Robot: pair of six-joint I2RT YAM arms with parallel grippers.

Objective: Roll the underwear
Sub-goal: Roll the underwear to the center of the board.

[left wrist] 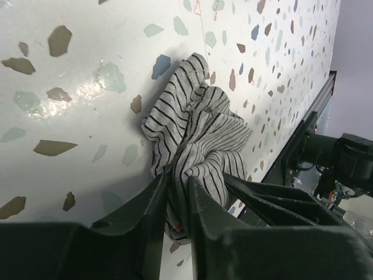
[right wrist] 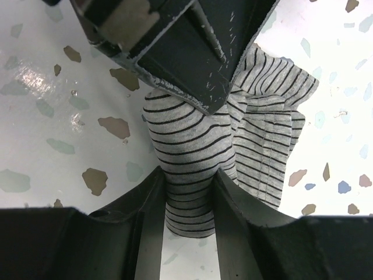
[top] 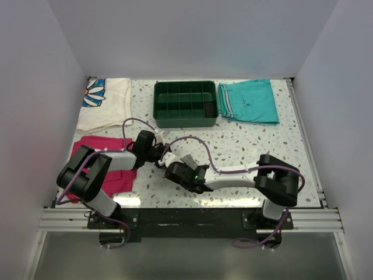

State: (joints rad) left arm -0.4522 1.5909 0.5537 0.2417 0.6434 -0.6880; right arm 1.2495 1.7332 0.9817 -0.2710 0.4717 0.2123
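Striped underwear (left wrist: 192,128) clamped in left hand (left wrist: 178,184), also right hand (right wrist: 187,175).

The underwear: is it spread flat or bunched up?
Bunched up: the underwear shows crumpled folds, pinched by the left gripper and the right gripper.

Table (top: 256,146): white speckled top. Green tray (top: 185,123) at 12 o'clock. Teal shorts (top: 250,102) at 1 o'clock, just beside it. White flower-print cloth (top: 111,105) at 10 o'clock. Magenta cloth (top: 105,143) at 8 o'clock. Striped underwear (left wrist: 195,137) bunched near centre.
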